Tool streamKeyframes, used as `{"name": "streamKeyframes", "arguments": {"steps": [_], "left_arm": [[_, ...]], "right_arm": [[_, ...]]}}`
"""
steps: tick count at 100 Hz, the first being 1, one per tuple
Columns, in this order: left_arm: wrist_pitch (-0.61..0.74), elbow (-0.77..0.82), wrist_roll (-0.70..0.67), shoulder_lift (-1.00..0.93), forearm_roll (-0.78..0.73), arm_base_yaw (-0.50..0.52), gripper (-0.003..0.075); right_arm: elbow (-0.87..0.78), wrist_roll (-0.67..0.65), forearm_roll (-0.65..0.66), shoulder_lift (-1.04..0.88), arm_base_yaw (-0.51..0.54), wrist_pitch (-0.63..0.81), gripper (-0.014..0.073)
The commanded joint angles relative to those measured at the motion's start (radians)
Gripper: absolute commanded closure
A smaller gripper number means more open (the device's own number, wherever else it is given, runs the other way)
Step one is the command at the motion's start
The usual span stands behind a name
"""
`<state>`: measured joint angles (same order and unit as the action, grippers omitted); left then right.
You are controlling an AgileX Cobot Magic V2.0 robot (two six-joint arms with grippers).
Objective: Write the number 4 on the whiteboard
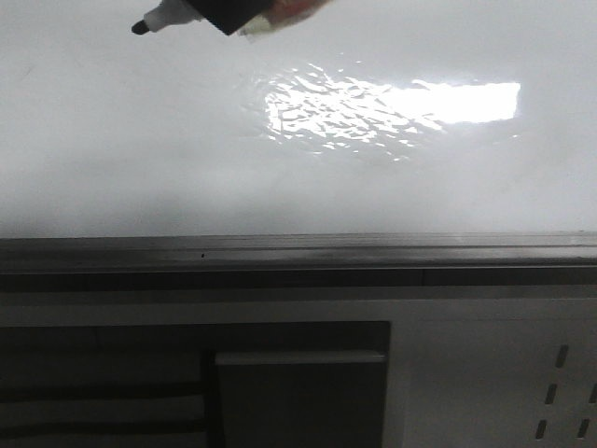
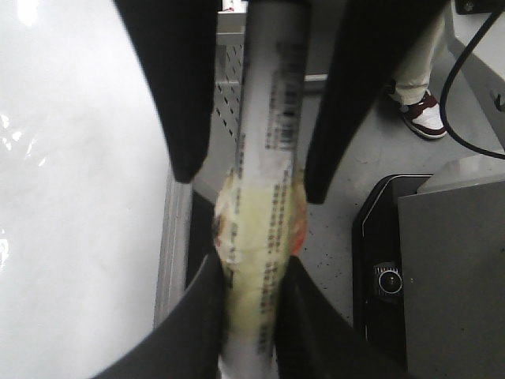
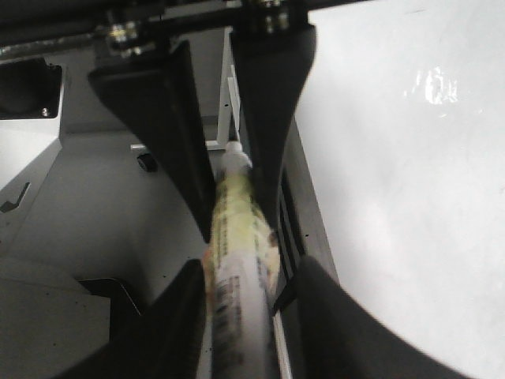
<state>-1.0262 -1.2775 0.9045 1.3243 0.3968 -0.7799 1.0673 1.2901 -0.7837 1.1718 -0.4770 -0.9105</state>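
The whiteboard (image 1: 280,177) fills the upper front view, glossy white with a rippled light reflection and a grey edge rail (image 1: 298,248). No number 4 shows on it in any view. A white marker (image 2: 268,118) with yellowish tape round its middle has its black tip (image 1: 140,26) at the board's far left, held by a black gripper at the picture's top edge. My left gripper (image 2: 256,316) is shut on the marker's taped part. My right gripper (image 3: 248,316) straddles the same marker (image 3: 237,260), still open around it.
Below the rail stands a cabinet with a dark panel (image 1: 298,392). In the left wrist view a person's shoe (image 2: 426,118), a black cable (image 2: 465,71) and a black device (image 2: 384,278) lie on the grey floor beside the board (image 2: 79,197).
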Motion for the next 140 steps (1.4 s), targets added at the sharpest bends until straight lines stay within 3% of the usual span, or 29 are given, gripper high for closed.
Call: {"name": "streamKeyframes", "arguments": {"steps": [1,31,43,53,59,68,73,96,114,123,140], "left_arm": [[0.038,-0.036,0.001,-0.024,0.03,-0.009,0.0741],[0.038,-0.036,0.001,-0.024,0.03,-0.009,0.074],[0.038,-0.036,0.001,-0.024,0.03,-0.009,0.0715],[0.047,-0.036,0.001,-0.024,0.028,-0.009,0.058],[0.059,-0.036,0.001,-0.024,0.024,-0.009,0.044],[0.093,-0.036,-0.029,-0.032,0.02,0.006,0.0305],[0.112,-0.036,-0.057,-0.042,0.02,0.026,0.0276],[0.122,-0.015,-0.14,-0.161,0.055,0.167,0.0281],[0.155,0.154,-0.15,-0.307,0.16,0.315,0.0281],[0.216,0.27,-0.168,-0.391,0.232,0.389,0.0281],[0.317,0.43,-0.168,-0.496,0.333,0.471,0.0281]], "right_arm": [[0.035,0.013,-0.048,-0.018,-0.001,0.024,0.0426],[0.035,0.013,-0.048,-0.018,-0.001,0.011,0.0619],[0.035,0.013,-0.048,-0.018,-0.001,0.007,0.0648],[0.035,0.013,-0.048,-0.018,-0.001,0.007,0.0648],[0.035,0.013,-0.048,-0.018,-0.001,0.01,0.0648],[0.035,-0.018,-0.042,-0.02,-0.001,0.026,0.0646],[0.04,-0.056,-0.01,-0.025,-0.001,0.035,0.0641],[0.065,-0.354,0.301,-0.107,-0.001,0.035,0.0639],[-0.039,-0.825,0.548,-0.23,0.033,0.113,0.0639],[-0.143,-0.864,0.553,-0.297,0.048,0.194,0.064],[-0.191,-0.864,0.545,-0.348,0.048,0.175,0.064]]}}
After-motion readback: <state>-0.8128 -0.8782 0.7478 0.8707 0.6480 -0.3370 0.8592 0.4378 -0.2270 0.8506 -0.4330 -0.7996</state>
